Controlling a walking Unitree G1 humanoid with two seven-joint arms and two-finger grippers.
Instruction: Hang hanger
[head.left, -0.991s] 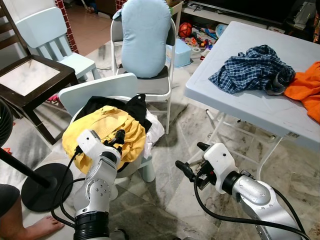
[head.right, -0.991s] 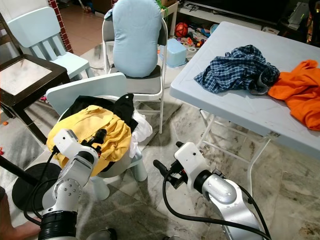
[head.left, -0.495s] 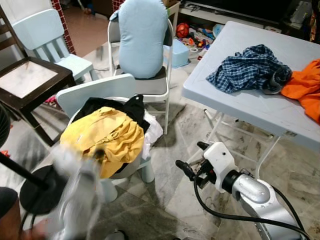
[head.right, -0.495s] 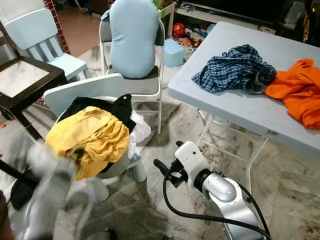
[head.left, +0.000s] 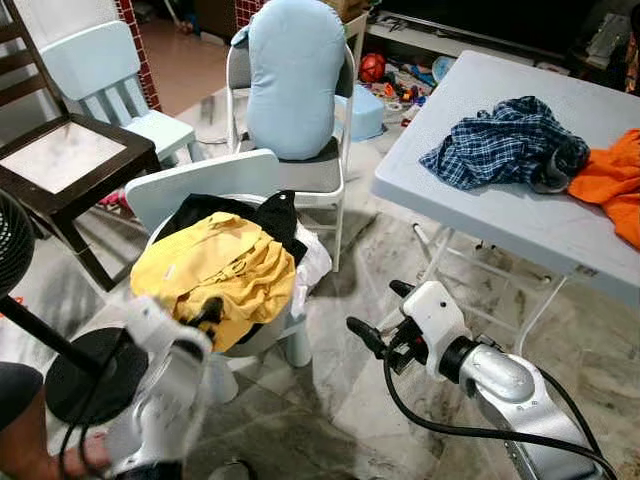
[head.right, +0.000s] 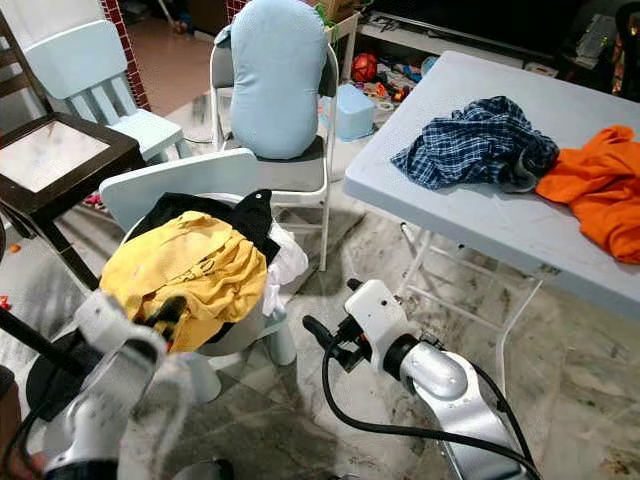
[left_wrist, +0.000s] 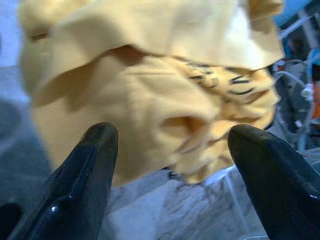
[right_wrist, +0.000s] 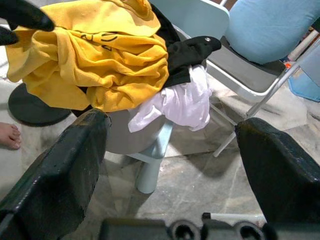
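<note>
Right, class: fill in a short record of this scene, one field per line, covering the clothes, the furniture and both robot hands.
Pile: yellow garment on black and white clothes, heaped on a small pale chair
Table: white folding table with plaid shirt and orange garment
Left hand: open, at the yellow garment
Right hand: open, over the floor, holding nothing
Hanger: not identifiable
</note>
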